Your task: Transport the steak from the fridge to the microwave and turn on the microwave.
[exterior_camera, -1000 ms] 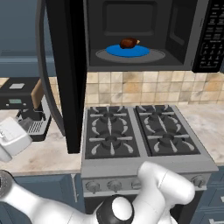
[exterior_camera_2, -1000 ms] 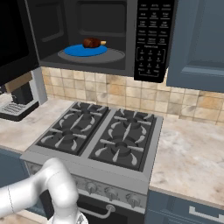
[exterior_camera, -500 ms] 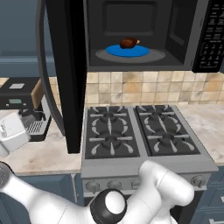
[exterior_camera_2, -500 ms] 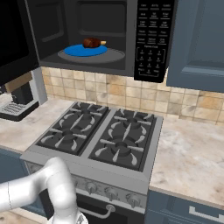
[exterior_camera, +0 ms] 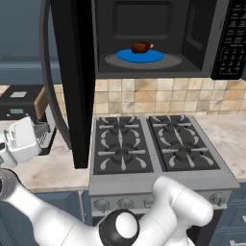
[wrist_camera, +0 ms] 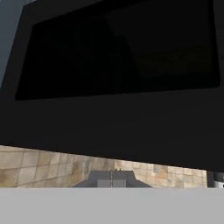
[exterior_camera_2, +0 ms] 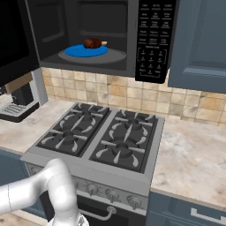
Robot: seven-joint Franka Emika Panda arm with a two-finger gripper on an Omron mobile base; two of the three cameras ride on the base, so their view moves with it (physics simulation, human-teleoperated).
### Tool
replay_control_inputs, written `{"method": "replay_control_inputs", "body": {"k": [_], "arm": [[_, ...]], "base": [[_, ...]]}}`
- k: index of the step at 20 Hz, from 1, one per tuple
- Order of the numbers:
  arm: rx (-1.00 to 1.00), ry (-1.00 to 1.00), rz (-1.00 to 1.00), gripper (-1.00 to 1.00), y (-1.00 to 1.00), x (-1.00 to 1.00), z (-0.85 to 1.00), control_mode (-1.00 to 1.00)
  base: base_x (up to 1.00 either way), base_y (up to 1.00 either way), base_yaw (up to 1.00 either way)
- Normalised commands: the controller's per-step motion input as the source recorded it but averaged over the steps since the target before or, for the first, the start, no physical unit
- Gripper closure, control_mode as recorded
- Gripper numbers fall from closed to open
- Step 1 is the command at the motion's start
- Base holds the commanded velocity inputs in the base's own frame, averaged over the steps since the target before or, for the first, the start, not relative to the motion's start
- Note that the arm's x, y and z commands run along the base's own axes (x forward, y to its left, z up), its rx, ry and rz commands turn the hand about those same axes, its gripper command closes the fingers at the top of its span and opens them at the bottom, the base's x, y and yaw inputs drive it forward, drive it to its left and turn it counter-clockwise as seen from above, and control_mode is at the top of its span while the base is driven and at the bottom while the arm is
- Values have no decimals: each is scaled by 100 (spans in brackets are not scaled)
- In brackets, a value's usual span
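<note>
Tool point(wrist_camera: 112, 180) fingers are seen pressed together at the bottom of the hand view, with nothing clamped between them; the camera is aimed up at the dark outer face of the microwave door point(wrist_camera: 118, 78), above a strip of tiled backsplash point(wrist_camera: 39, 166). The closed, empty tool is judged suited to pushing the door rather than grasping.

Nearest the base, the white arm point(exterior_camera: 168, 216) is folded low in front of the gas stove point(exterior_camera: 153, 153), which is set into the marbled worktop point(exterior_camera_2: 194, 154). A coffee machine point(exterior_camera_2: 20, 103) is seen at the left on the worktop.

Above the stove, the microwave point(exterior_camera_2: 110, 35) is mounted with its door point(exterior_camera: 72, 81) swung fully open to the left. Inside, the steak point(exterior_camera: 141, 47) is resting on a blue plate point(exterior_camera: 141, 56), which is centred on the turntable. The button panel point(exterior_camera_2: 154, 37) is located at the right side. Transport is judged complete; door closing and start remain.
</note>
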Motion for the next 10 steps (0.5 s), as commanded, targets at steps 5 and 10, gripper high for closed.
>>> {"method": "replay_control_inputs", "body": {"k": [5,10], "arm": [[0,-6,-1,100,-44,0,0,-100],[0,-5,0,100,-51,0,4,-100]], "base": [[0,0,0],[0,0,0]]}}
